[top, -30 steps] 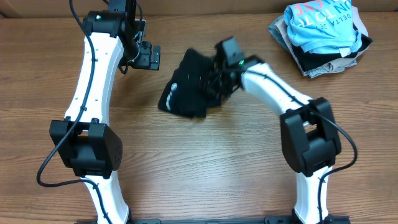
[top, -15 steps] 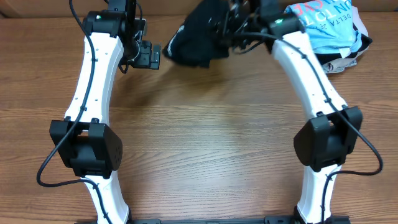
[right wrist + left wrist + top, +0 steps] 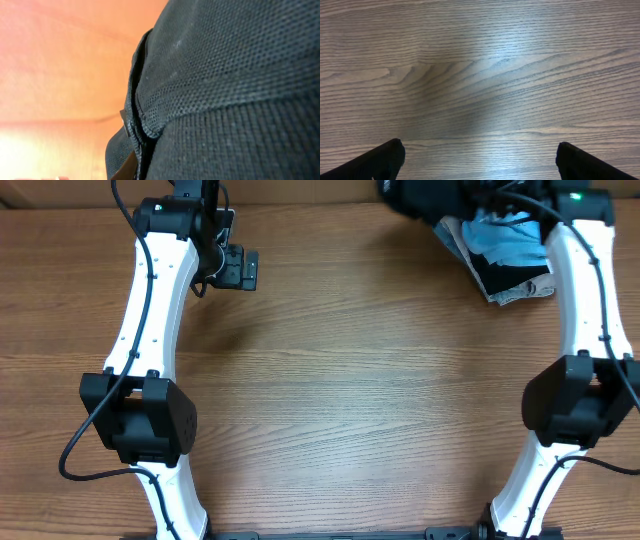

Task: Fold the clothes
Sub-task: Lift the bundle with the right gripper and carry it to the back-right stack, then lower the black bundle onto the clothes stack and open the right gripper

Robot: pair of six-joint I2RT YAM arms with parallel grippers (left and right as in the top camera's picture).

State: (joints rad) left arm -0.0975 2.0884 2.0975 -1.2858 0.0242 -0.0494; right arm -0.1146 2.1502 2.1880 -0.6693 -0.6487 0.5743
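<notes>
Unchanged: left pincer [image 3: 238, 270], well left of pile [image 3: 520, 245], spread wide over counter [image 3: 330, 400]. Farther: right arm [image 3: 585, 290], earlier bent mid-counter, now stretched out; right pincer [image 3: 480, 194] pinches bunched black garment [image 3: 425, 195], carried to pile's far-left edge.

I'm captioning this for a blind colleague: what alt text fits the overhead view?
The right arm holds a bunched black garment at the far edge of the wooden table, next to a pile topped by a light blue T-shirt. The left arm is apart, its tool open.
</notes>
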